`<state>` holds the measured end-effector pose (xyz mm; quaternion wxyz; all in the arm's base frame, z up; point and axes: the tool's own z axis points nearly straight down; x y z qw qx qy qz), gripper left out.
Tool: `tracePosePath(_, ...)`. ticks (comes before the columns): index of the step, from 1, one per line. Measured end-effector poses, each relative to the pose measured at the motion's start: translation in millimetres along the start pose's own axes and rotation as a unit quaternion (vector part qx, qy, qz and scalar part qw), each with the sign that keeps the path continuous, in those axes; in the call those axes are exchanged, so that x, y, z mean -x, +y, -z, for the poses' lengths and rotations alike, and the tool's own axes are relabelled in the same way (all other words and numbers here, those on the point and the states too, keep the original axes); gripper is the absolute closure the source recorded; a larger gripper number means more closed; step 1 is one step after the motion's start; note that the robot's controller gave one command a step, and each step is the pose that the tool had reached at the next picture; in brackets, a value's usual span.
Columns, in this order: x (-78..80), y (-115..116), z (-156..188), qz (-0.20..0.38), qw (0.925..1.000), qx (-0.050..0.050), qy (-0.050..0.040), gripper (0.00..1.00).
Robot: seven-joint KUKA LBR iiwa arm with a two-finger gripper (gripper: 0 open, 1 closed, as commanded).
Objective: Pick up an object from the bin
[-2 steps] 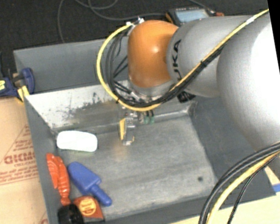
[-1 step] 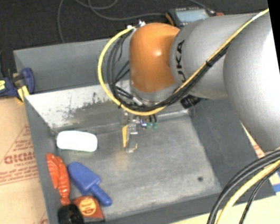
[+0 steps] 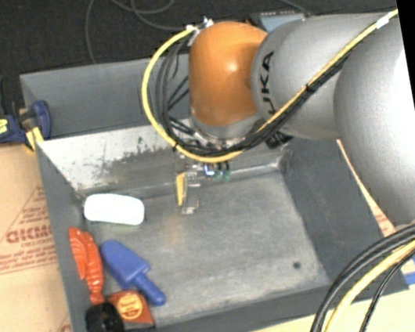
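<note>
My gripper (image 3: 188,192) hangs below the orange wrist cover over the back middle of the bin floor, with nothing seen between its fingers. A white oval bar (image 3: 114,210) lies to its left, near the back left wall. Further toward the front left lie an orange ridged toy (image 3: 88,263), a blue scoop-shaped piece (image 3: 131,271) and an orange and black tape measure (image 3: 121,315). None of them touches the gripper.
The arm and its yellow and black cables cover the bin's back right part. All loose things sit along the left side; bare grey floor stretches from the gripper to the front right.
</note>
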<state>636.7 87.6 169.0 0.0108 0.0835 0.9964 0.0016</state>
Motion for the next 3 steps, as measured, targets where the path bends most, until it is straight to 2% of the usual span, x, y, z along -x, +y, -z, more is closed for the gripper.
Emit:
tracePosePath(1, -9.2, -19, 12, 0.007, 0.9998, -0.004, 0.0152, 1.0)
tracePosePath(2, 4.2, 21, 62, 0.017, 0.9998, -0.003, 0.0075, 1.0)
tracePosePath(3, 3.5, 35, 68, 0.021, 0.9998, -0.002, 0.0068, 1.0)
